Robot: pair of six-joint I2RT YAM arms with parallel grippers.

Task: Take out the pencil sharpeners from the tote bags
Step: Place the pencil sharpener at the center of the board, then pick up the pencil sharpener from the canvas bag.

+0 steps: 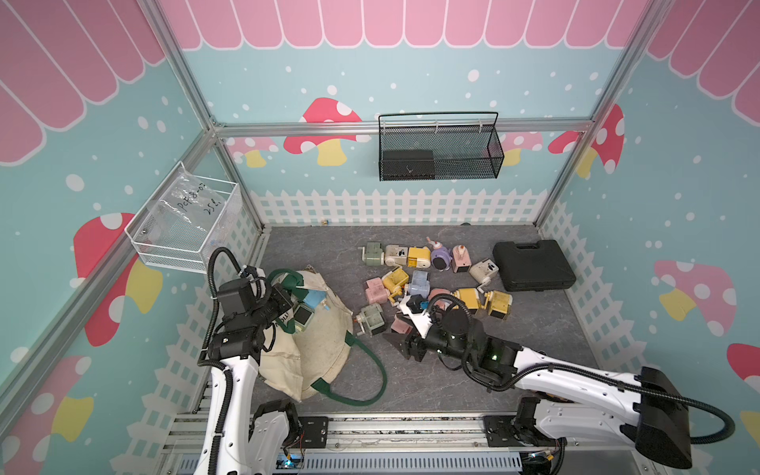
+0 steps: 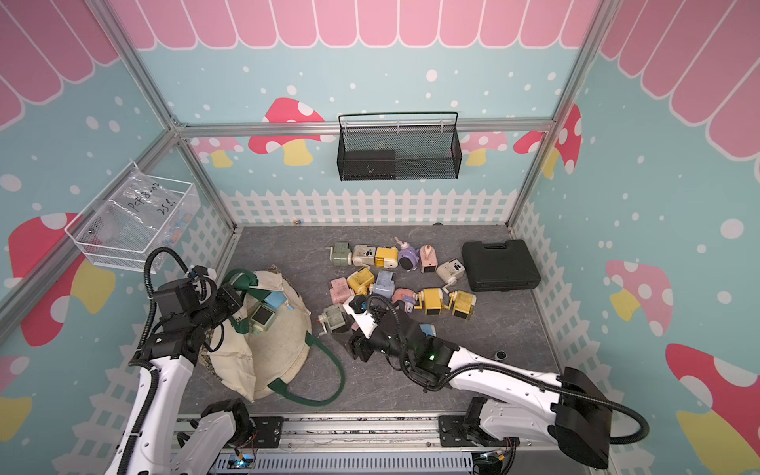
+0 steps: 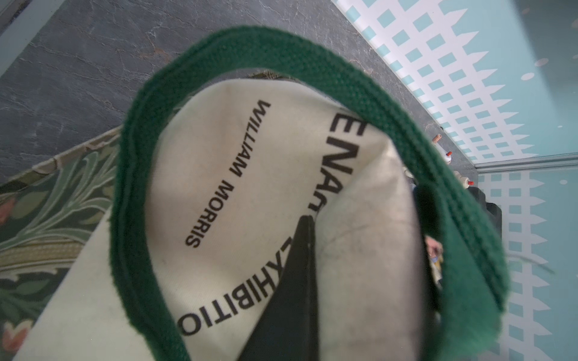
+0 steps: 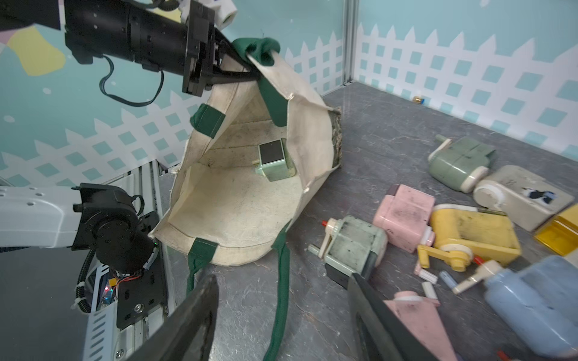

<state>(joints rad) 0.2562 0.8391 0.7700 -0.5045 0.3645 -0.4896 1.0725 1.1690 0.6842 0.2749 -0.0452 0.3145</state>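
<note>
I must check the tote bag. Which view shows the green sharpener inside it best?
The right wrist view: it looks into the open tote bag and shows the green sharpener clearly. Both top views show it smaller, from above. The left wrist view doesn't show it.

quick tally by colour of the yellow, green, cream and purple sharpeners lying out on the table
yellow sharpeners: 4
green sharpeners: 2
cream sharpeners: 2
purple sharpener: 1
total: 9, counting only what shows in the top views
</note>
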